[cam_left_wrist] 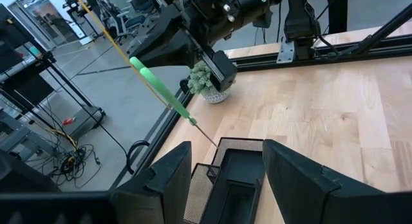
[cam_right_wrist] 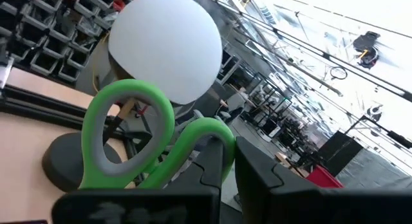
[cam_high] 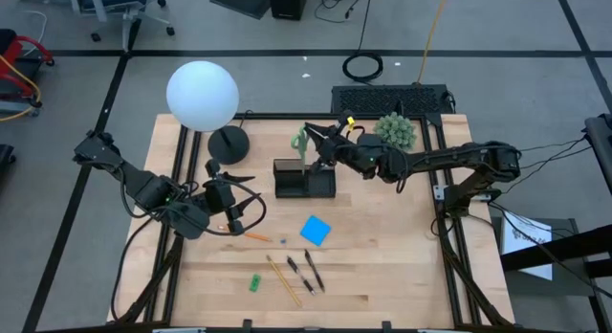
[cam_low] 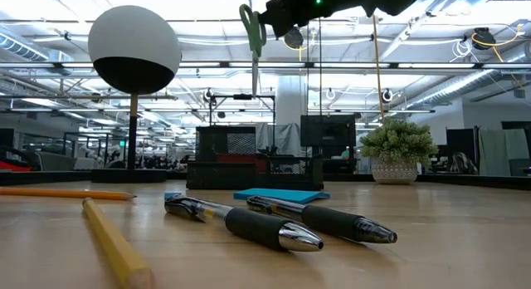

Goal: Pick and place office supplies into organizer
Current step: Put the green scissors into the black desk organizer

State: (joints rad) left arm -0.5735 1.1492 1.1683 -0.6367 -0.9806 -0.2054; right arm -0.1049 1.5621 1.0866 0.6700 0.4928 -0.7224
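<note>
Scissors are in the air! The right gripper (cam_high: 320, 142) has its jaws clamped on the green-handled scissors (cam_high: 302, 144), hanging right over the organizer (cam_high: 304, 179). Long axis close to vertical: handles up, blades pointing down at a compartment. Nothing looks filed yet (the tray's inside is hard to read). Left on the worktop (cam_high: 402, 247): blue sticky pad (cam_high: 315, 230), two dark pens (cam_high: 303, 271), pencils (cam_high: 283, 280), green eraser piece (cam_high: 255, 282). The left gripper (cam_high: 232, 210) waits nearby, jaws apart.
</note>
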